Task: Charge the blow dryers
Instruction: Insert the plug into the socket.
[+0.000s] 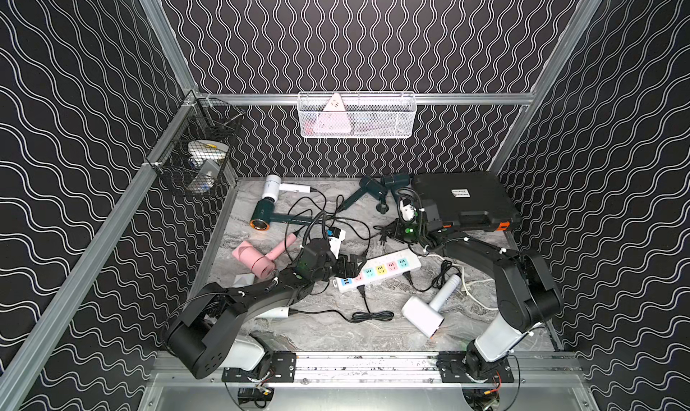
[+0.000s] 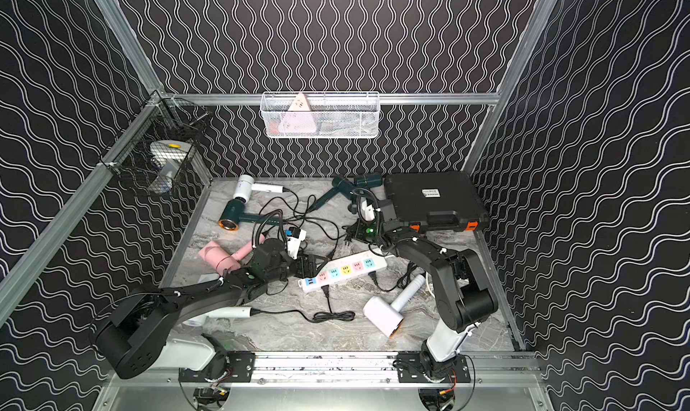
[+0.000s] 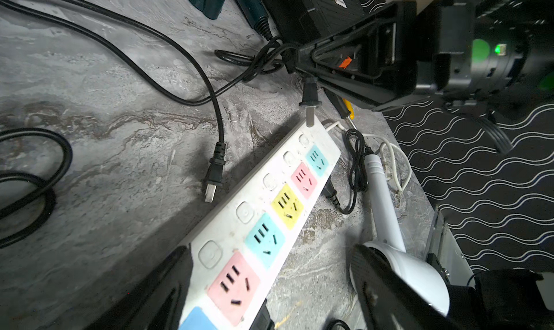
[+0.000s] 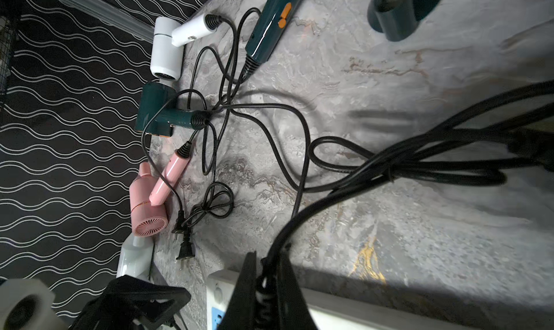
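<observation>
Sockets (image 3: 287, 205) on strip's top show empty in left wrist view; two dryers are plugged in at its side, I judge. Right tool (image 4: 265, 271) pinches plug (image 3: 310, 97) at strip's far end; left tool (image 3: 271, 250) spread astride near end. Dryers (image 1: 254, 261) lie scattered on counter (image 1: 317, 334).

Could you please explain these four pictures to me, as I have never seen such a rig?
These are two robot arms on a marble-look table. Two pictures look down from overhead; the other two come from a camera on each arm's wrist. On the table lie a pink blow dryer, a white blow dryer, a teal blow dryer, tangled black cords, a white power strip and a black case. The left gripper is open astride one end of the strip; the right gripper is shut on a black plug.
</observation>
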